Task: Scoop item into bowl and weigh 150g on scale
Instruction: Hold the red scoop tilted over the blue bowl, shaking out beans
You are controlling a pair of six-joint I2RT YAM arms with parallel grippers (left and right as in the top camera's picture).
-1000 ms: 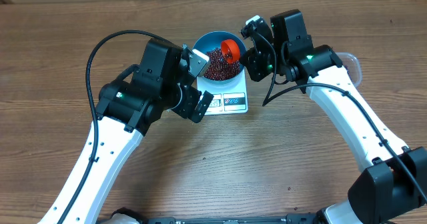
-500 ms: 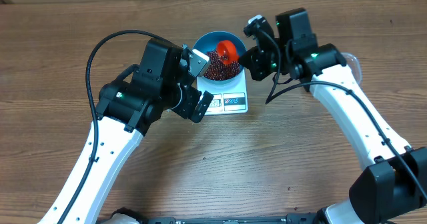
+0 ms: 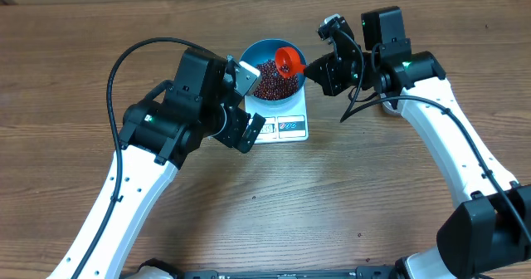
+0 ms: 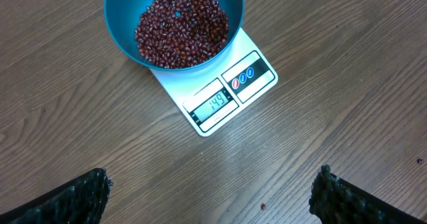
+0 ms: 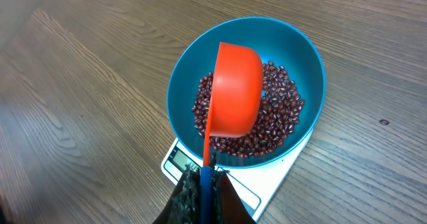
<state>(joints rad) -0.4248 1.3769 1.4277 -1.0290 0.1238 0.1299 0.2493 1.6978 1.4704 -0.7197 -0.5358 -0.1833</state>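
Note:
The blue bowl stands on the white scale and holds a heap of dark red-brown beans. In the left wrist view the bowl, the beans and the scale show, with its display reading 149. My right gripper is shut on the handle of an orange scoop. That scoop hangs tipped on its side over the beans in the bowl. My left gripper stands open above bare table in front of the scale.
A small dark knot shows in the wood between my left fingers. The left arm sits close to the scale's left side. Wooden tabletop stretches all round.
My right gripper has turned a little with the scoop, which stays over the right part of the bowl. The left arm has not moved.

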